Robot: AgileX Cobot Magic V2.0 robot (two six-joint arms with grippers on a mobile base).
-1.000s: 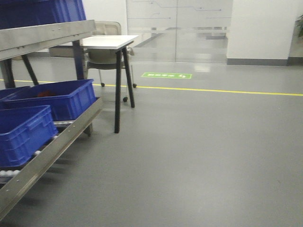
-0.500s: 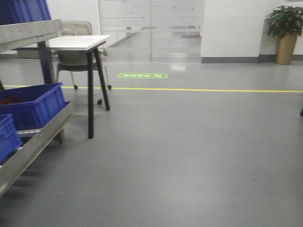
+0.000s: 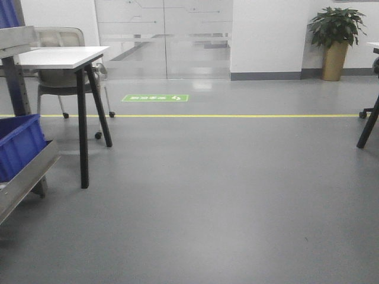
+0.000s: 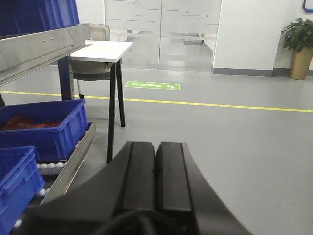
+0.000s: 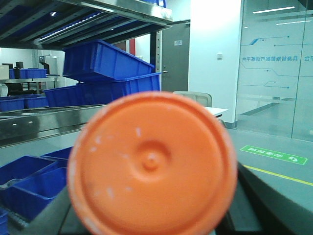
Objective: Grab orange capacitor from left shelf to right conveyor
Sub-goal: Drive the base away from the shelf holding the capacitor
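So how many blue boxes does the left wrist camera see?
3 blue boxes: top-shelf box, box holding red things, bottom-left box. More may hide out of view.

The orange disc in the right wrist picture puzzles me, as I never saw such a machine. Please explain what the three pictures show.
This is a two-armed robot on a mobile base. Each arm ends in a tool with a camera behind it. The right wrist view looks along the right tool, which seems shut on the orange capacitor; the disc is its flat end, near the lens. The left wrist view shows the left tool, shut and empty, near blue bins on the left shelf. The front view shows floor and a white table.
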